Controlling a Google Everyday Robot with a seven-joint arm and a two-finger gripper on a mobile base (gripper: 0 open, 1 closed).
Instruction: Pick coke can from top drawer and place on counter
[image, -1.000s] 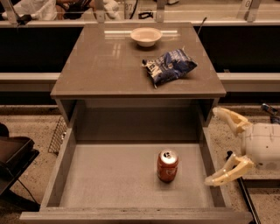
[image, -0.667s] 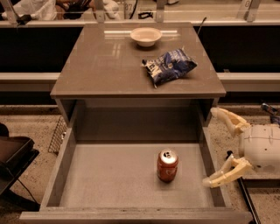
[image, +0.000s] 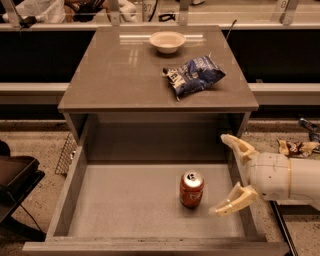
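You are at the reach step: your pincer (image: 236, 174) hangs wide open and empty by the side wall of the top drawer (image: 125, 205), near the upright coke can (image: 192, 189), so next move in to bracket it.

Kitchenette: counter (image: 125, 75), bowl (image: 167, 41); fingers (image: 234, 201) at drawer (image: 125, 200)
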